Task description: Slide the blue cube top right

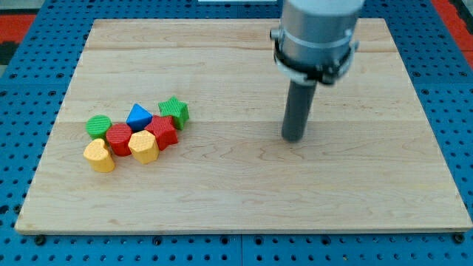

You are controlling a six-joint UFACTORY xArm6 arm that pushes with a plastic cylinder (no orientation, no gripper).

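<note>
- Your blue block (139, 116) sits in a tight cluster of blocks near the board's (236, 199) left edge.
- My tip (293, 138) is on the move right of centre, well apart; it carries no claw.

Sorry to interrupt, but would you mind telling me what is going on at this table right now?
A robot arm ending in a dark rod is meant to slide the blue block toward the board's top right. My tip is on the move over the wooden board right of centre, well apart from every block. The blue block sits in a tight cluster at the view's left with a green star, a green cylinder, two red blocks and two yellow ones. Nothing is being pushed yet.
</note>
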